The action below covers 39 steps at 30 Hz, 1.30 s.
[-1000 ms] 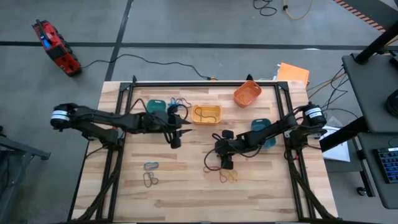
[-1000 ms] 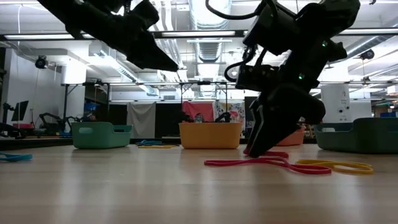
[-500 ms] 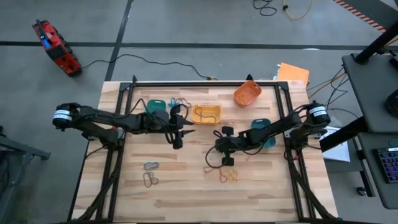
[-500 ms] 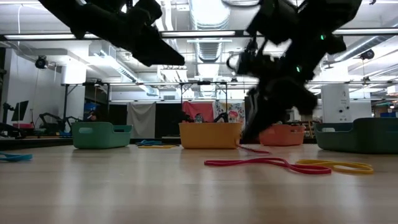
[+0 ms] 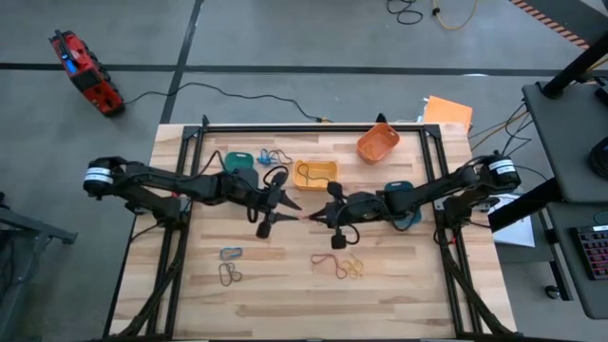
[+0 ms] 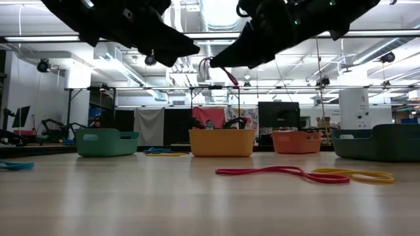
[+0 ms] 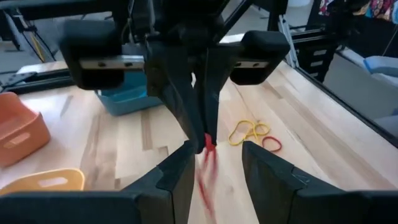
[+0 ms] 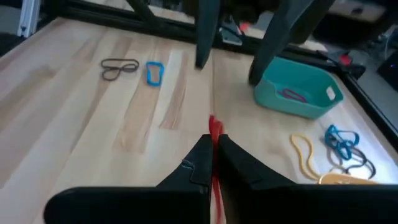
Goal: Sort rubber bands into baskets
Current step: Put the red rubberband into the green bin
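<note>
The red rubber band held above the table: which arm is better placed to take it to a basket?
Probably right: the right gripper is shut on the red rubber band; the left gripper is open facing it.

A red rubber band (image 8: 214,134) hangs pinched in the right gripper (image 5: 318,216), clear of the worktop (image 5: 285,294), just in front of the yellow basket (image 5: 316,175). That basket holds a dark band. To its left stands the teal-green basket (image 5: 238,161), with blue and dark bands (image 5: 273,156) lying between them. The orange basket (image 5: 377,142) sits to its right at the back, the blue basket (image 5: 403,201) to its right and nearer. A red band (image 6: 262,171) and yellow-orange bands (image 6: 354,175) lie in front of it, a blue loop (image 5: 231,254) and brown loops (image 5: 229,275) further left.
</note>
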Tool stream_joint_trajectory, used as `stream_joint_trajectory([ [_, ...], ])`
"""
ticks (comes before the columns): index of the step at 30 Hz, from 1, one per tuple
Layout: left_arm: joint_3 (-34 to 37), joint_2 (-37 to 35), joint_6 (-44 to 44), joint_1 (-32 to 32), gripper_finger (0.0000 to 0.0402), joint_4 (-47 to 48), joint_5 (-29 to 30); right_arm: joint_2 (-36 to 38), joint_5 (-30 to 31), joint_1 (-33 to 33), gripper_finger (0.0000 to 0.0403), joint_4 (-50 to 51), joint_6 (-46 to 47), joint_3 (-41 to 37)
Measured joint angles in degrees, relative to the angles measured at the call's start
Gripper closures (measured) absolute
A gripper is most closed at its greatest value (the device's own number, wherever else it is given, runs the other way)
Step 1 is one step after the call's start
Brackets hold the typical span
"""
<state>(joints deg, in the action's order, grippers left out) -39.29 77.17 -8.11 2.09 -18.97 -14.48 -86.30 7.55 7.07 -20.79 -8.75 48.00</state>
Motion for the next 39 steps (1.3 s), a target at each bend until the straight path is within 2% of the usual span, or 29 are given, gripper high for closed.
stream_joint_trajectory([
  [8,0.00,1.87,3.09,0.00,0.0273,-0.76,0.92,-0.05,0.00,-0.73,0.0394,-0.92,-0.97,0.01],
  [14,-0.02,3.68,3.13,0.04,0.0233,-1.62,8.10,-0.07,0.06,-0.88,0.0394,-0.97,-1.14,0.01],
  [20,-0.02,6.44,1.51,-0.04,0.0197,-2.92,7.53,-0.04,0.04,-0.99,0.0394,-0.96,-1.34,0.05],
  [25,-0.34,9.39,1.20,-0.02,0.0193,-5.21,7.52,-0.05,0.05,-1.49,0.0394,-0.92,-1.34,0.05],
  [28,-0.60,9.52,0.89,-0.02,0.0210,-5.54,7.52,-0.07,0.06,-1.62,0.0394,-0.71,-1.62,0.05],
  [30,-0.61,9.55,0.52,0.00,0.0236,-5.22,7.52,-0.05,0.06,-1.70,0.0394,-0.73,-1.79,0.05],
  [32,-0.61,9.52,-0.08,0.00,0.0272,-5.05,7.52,-0.07,0.06,-1.77,0.0394,-0.69,-1.85,0.05],
  [36,-0.61,9.52,-0.77,0.25,0.0370,-5.06,7.52,-0.05,0.04,-1.86,0.0394,-0.66,-1.86,0.07],
  [39,-0.61,9.50,-0.86,0.37,0.0391,-5.08,7.65,-0.06,0.04,-1.86,0.0394,-0.64,-1.80,0.07],
])
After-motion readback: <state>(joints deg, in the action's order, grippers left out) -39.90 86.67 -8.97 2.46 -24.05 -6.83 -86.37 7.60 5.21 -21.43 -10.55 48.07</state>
